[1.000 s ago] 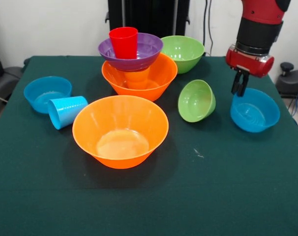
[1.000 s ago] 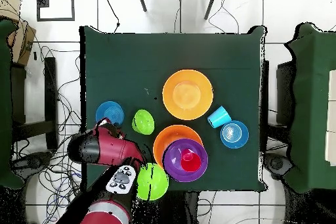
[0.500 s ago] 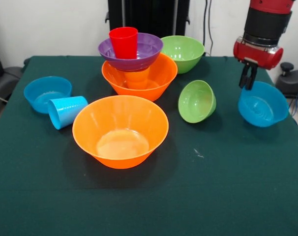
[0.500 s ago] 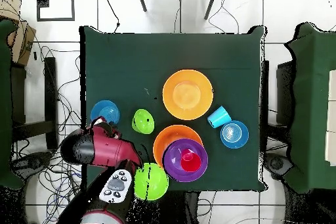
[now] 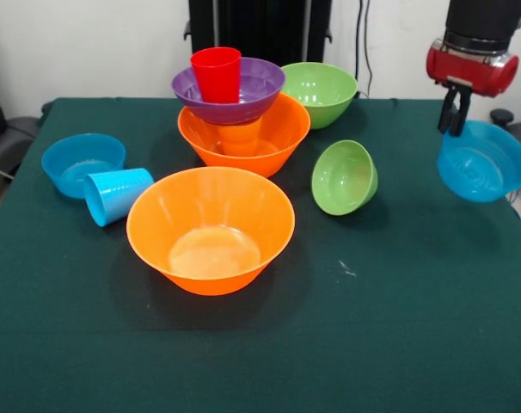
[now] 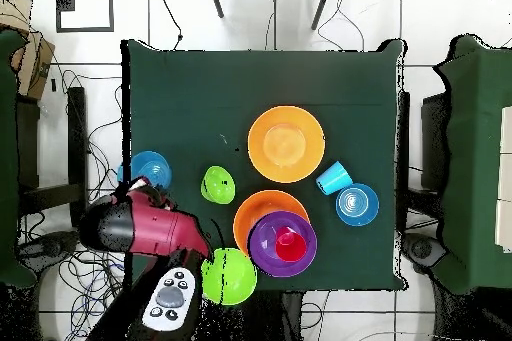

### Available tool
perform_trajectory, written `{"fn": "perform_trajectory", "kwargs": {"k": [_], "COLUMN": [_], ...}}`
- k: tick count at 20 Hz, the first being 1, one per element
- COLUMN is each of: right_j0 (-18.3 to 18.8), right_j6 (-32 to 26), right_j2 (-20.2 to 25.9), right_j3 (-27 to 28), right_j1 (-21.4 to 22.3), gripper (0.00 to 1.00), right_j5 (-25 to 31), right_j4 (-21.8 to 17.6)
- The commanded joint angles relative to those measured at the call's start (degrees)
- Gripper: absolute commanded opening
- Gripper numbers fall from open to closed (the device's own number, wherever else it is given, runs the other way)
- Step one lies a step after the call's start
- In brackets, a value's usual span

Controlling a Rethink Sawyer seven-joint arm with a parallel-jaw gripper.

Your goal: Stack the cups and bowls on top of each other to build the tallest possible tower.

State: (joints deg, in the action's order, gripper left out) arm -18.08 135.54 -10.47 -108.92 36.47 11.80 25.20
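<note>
Fingers (image 5: 454,120) of mine are pinched on the rim of a small blue bowl (image 5: 484,162), which hangs tilted off the table (image 5: 398,344) at its edge.

My gripper (image 5: 455,122) carries this bowl as what I judge to be the next piece for the tower (image 5: 236,107): large orange bowl (image 5: 282,133), orange cup (image 5: 241,138), purple bowl (image 5: 260,90), red cup (image 5: 216,74). My next move calls for lifting higher than the red cup, crossing over, and setting the bowl level on its rim. I hang right at the table's side edge, with open air above. The tipped small green bowl (image 5: 344,176) and large green bowl (image 5: 321,90) lie between me and the tower, so I should pass above them.
</note>
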Motion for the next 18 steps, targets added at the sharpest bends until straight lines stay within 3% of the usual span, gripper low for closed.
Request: {"fn": "perform_trajectory", "kwargs": {"k": [1, 14, 18], "right_j0": [0.51, 4.12, 7.16], "right_j6": [8.12, 2.70, -0.58], "right_j2": [1.96, 1.23, 3.73], "right_j3": [0.71, -4.51, -7.98], "right_j1": [4.87, 14.09, 16.04], "gripper": [0.00, 0.00, 0.00], "right_j5": [8.62, 14.94, 12.09], "right_j4": [0.48, -2.91, -3.39]}}
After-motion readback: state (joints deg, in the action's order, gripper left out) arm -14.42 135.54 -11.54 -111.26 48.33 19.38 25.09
